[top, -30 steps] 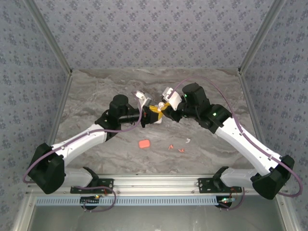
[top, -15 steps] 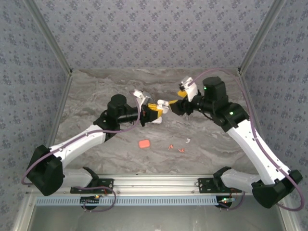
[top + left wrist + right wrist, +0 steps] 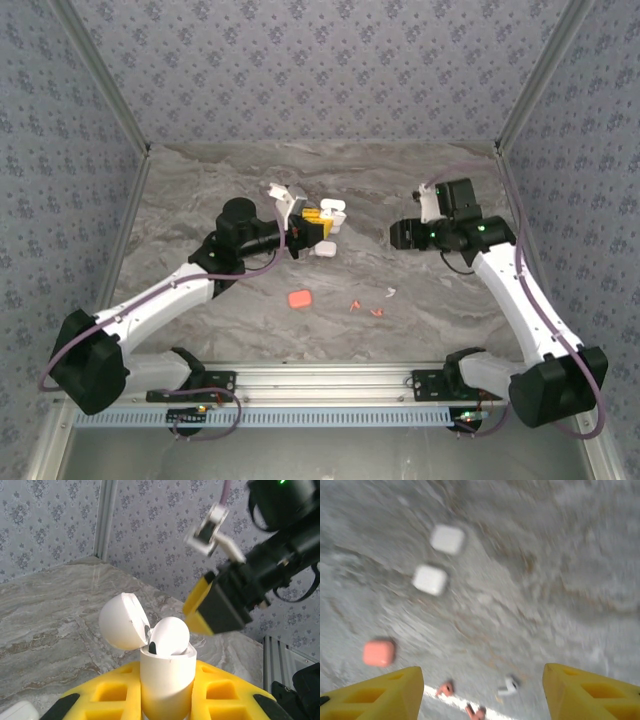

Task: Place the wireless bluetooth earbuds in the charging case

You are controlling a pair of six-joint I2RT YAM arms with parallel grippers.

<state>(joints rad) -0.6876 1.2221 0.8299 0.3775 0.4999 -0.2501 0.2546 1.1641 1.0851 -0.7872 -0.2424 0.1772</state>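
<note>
Wireless bluetooth earbuds: 1 white, 2 red loose toward the near edge of the table, 1 seemingly seated in the open charging case clenched by left gripper above mid-table; right gripper released, empty, next to fetch a loose bud.

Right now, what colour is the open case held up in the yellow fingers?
The charging case is plain white, clearest in the left wrist view.

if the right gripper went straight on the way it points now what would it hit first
Probably the table, near the white earbud ahead of the right gripper; blur leaves depth unclear.
</note>
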